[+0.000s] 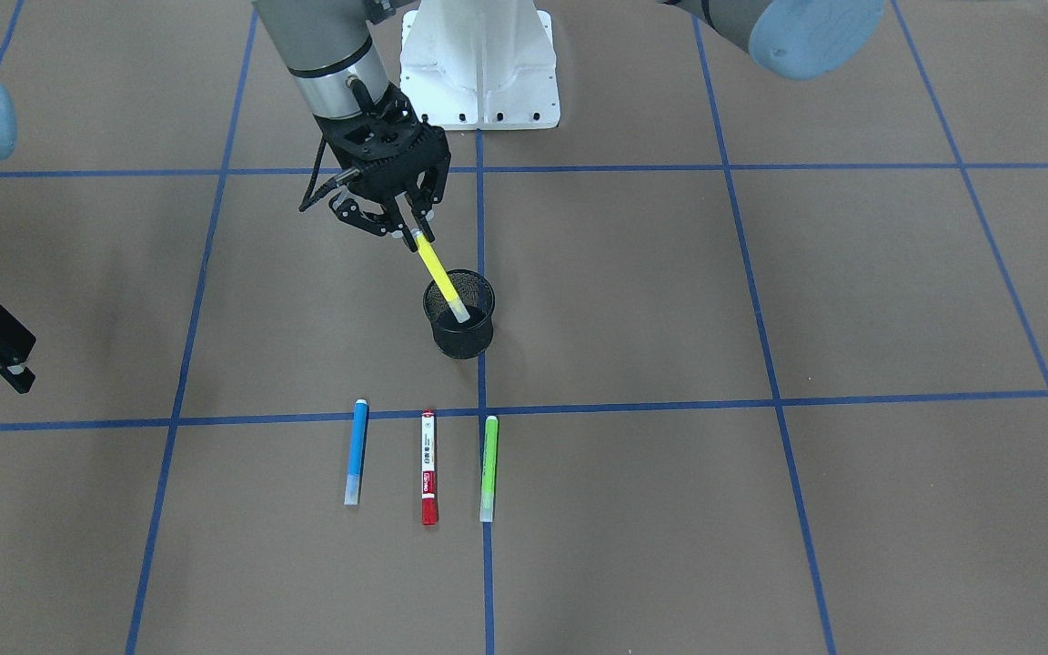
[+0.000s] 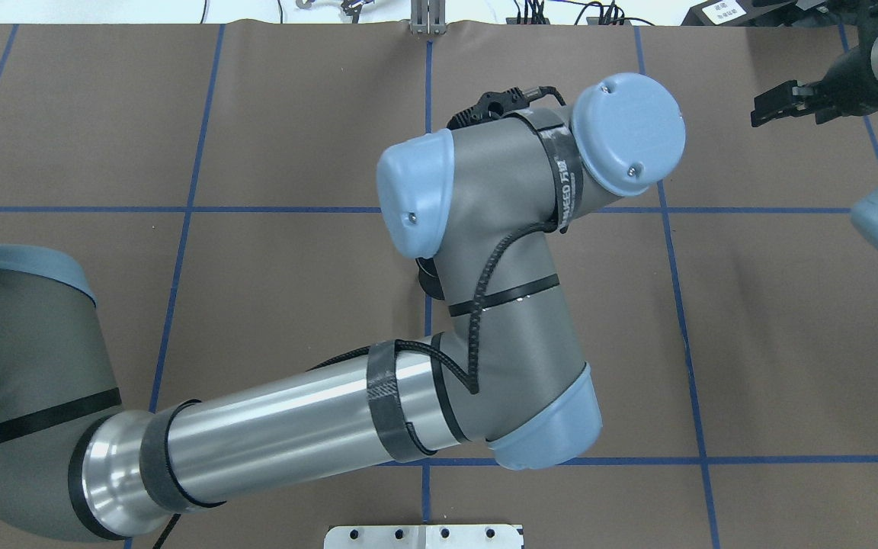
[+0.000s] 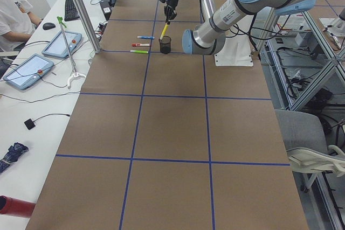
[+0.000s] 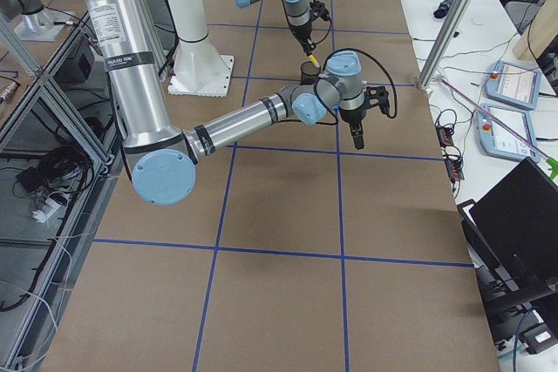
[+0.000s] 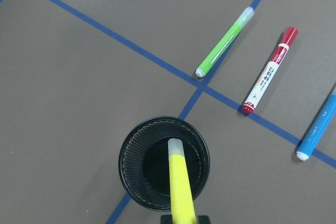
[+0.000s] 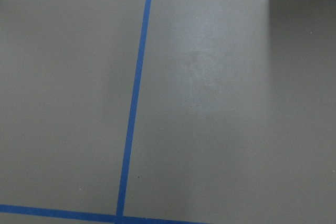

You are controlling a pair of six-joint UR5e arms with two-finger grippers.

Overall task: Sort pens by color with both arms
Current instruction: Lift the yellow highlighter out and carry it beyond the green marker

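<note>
My left gripper (image 1: 415,232) is shut on the top end of the yellow pen (image 1: 438,273). The pen slants down, with its white-tipped lower end inside the mouth of the black mesh cup (image 1: 460,341). The left wrist view shows the yellow pen (image 5: 179,182) over the cup's rim (image 5: 131,177). The blue pen (image 1: 357,452), the white pen with red cap (image 1: 429,468) and the green pen (image 1: 489,468) lie side by side on the table, apart from the cup. My right gripper (image 1: 5,364) hangs open and empty far off to the side, over bare table.
The left arm's elbow and forearm (image 2: 485,305) cover the cup and pens in the overhead view. The white mounting base (image 1: 480,64) stands behind the cup. Blue tape lines (image 1: 480,400) divide the brown table into squares.
</note>
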